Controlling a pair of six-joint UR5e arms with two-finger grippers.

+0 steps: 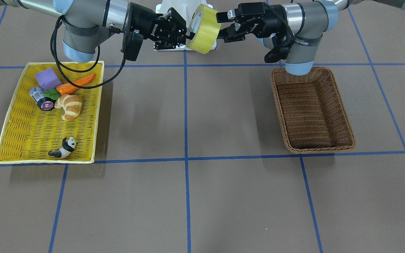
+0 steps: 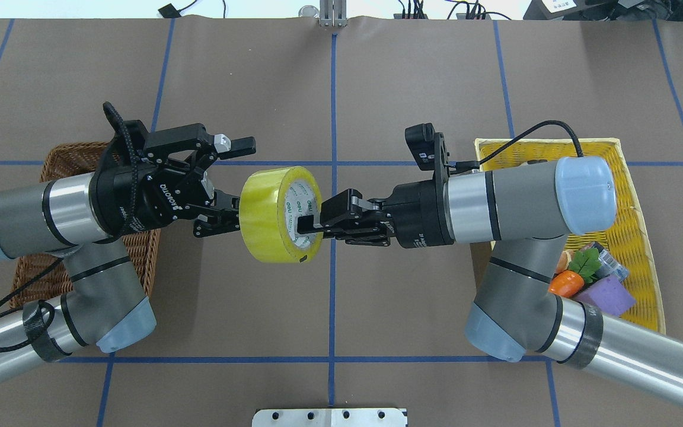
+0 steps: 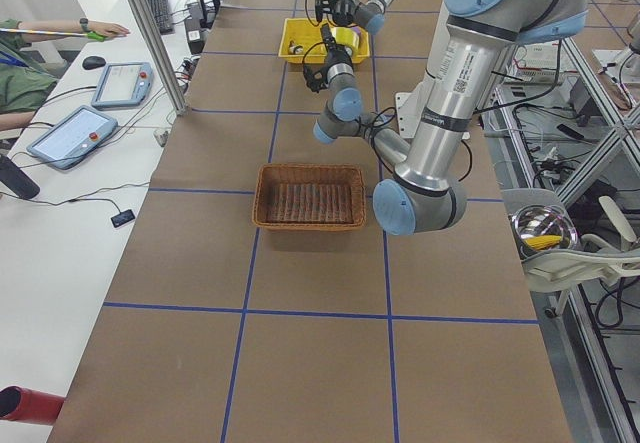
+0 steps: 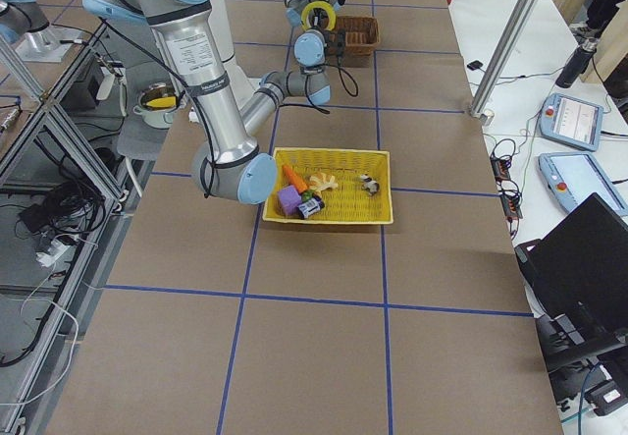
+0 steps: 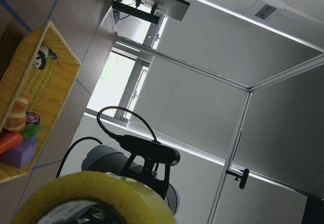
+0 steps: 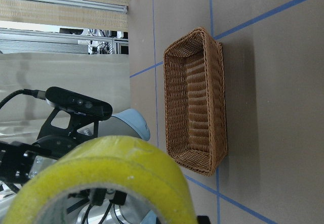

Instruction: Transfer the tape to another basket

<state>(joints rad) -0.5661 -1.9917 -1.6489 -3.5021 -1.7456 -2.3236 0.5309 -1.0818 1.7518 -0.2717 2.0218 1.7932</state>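
The big yellowish tape (image 1: 206, 30) hangs in mid air over the table's middle, between both grippers; in the overhead view the tape (image 2: 264, 216) stands on edge. My right gripper (image 2: 312, 225) is shut on its rim, one finger inside the white core. My left gripper (image 2: 241, 181) is open, its fingertips at the tape's opposite side, one above the roll and one at its flank. The brown wicker basket (image 1: 343, 116) lies empty below my left arm and also shows in the right wrist view (image 6: 195, 107). The tape fills the bottom of both wrist views (image 5: 96, 196) (image 6: 116, 168).
A shallow yellow woven tray (image 1: 12, 105) on my right side holds a purple block (image 1: 47, 79), a carrot (image 1: 77, 83), a croissant (image 1: 69, 106), a small black roll (image 1: 46, 104) and a panda figure (image 1: 63, 148). Blue tape lines cross the brown table.
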